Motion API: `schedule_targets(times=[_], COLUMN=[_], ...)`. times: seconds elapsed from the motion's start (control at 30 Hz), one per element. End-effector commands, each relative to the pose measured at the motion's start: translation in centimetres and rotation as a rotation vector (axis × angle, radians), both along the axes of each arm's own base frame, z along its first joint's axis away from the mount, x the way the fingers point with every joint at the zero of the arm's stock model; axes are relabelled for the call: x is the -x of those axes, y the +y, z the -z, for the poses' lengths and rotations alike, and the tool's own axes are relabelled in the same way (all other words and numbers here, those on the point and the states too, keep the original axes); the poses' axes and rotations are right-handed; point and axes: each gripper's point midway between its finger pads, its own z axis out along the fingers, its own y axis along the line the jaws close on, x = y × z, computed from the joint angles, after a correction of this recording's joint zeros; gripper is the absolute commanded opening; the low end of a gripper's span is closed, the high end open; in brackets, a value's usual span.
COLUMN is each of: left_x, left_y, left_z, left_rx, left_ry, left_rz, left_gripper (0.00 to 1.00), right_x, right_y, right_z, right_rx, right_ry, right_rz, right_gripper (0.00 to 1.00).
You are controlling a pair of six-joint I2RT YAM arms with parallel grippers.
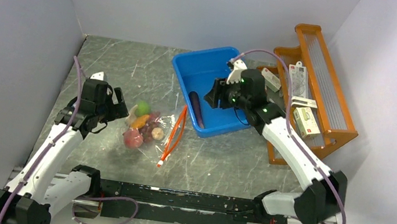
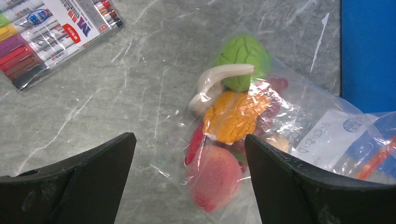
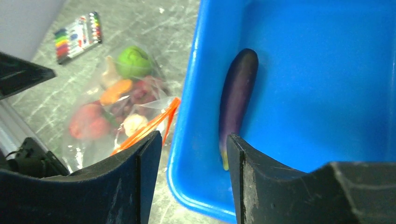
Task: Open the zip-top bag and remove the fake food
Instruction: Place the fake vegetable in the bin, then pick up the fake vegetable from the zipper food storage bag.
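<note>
Zip-top bag of clear crinkly plastic lies on the grey marbled table between the two arms. Its red-orange zip strip is turned toward the blue plastic bin, and the mouth appears parted. One piece of fake food, the long purple eggplant, is already out and lies along the bin's floor by its near-left wall. The green ball, orange piece, pink-red peach, dark red grapes and beige bulb sit inside the bag.

The right gripper hangs over the bin with its fingers partly spread and nothing between them. The left gripper hovers just beside the bag's closed end, fingers at full spread, also empty.

The step in hand looks like the return trip for the next piece. It would go best if the left fingers came down on bare plastic at the closed end, clear of the peach, to pin the bag. The right fingers could then enter low through the parted zip and take whichever piece sits nearest the mouth, without dragging the film along.

Only the top view shows both arms at once, along with the orange wooden rack of small boxes beyond the bin. The flat pack of coloured markers shows in both wrist views but not from above. The left wrist view alone picks out the white printed label on the bag.
</note>
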Motion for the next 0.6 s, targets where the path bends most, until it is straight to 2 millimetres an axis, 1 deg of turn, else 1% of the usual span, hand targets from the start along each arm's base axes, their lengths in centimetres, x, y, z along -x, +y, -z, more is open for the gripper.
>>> schedule_targets(times=[0.0, 0.03, 0.07, 0.1, 0.13, 0.2, 0.3, 0.33, 0.4, 0.5, 0.57], left_x=[-0.3, -0.3, -0.3, -0.3, -0.2, -0.1, 0.1, 0.1, 0.0, -0.1, -0.1], left_y=[-0.2, -0.2, -0.1, -0.1, 0.0, 0.3, 0.6, 0.6, 0.4, -0.1, 0.0], left_z=[-0.2, -0.2, -0.4, -0.4, -0.5, -0.7, -0.9, -1.0, -1.0, -0.8, -0.6], left_rx=[0.009, 0.009, 0.008, 0.008, 0.008, 0.005, 0.001, 0.002, 0.009, 0.019, 0.013], left_ry=[-0.02, -0.022, -0.028, -0.031, -0.034, -0.039, -0.049, -0.055, -0.062, -0.053, -0.034], left_rz=[0.019, 0.016, 0.014, 0.011, 0.006, -0.013, -0.035, -0.035, -0.026, 0.001, 0.0], left_gripper=[1.0, 1.0, 1.0, 0.99, 0.99, 0.99, 0.99, 0.99, 0.99, 0.99, 0.99], right_x=[2.5, 3.6, 5.4, 6.1, 7.3, 9.0, 10.7, 11.0, 11.6, 12.7, 12.9], right_y=[0.3, 0.6, 1.1, 1.5, 1.8, 2.4, 3.3, 3.6, 4.3, 5.7, 6.3], right_z=[-2.7, -2.9, -2.2, -2.6, -1.7, -1.1, 0.4, 1.0, 2.2, 3.6, 4.9], right_rx=[-0.158, -0.21, -0.258, -0.305, -0.333, -0.369, -0.352, -0.33, -0.291, -0.274, -0.268], right_ry=[-0.061, -0.053, -0.018, -0.011, 0.026, 0.062, 0.104, 0.111, 0.127, 0.171, 0.226], right_rz=[-0.034, -0.062, -0.114, -0.135, -0.156, -0.184, -0.193, -0.187, -0.178, -0.201, -0.182], right_gripper=[0.52, 0.51, 0.5, 0.49, 0.47, 0.45, 0.44, 0.44, 0.4, 0.37, 0.35])
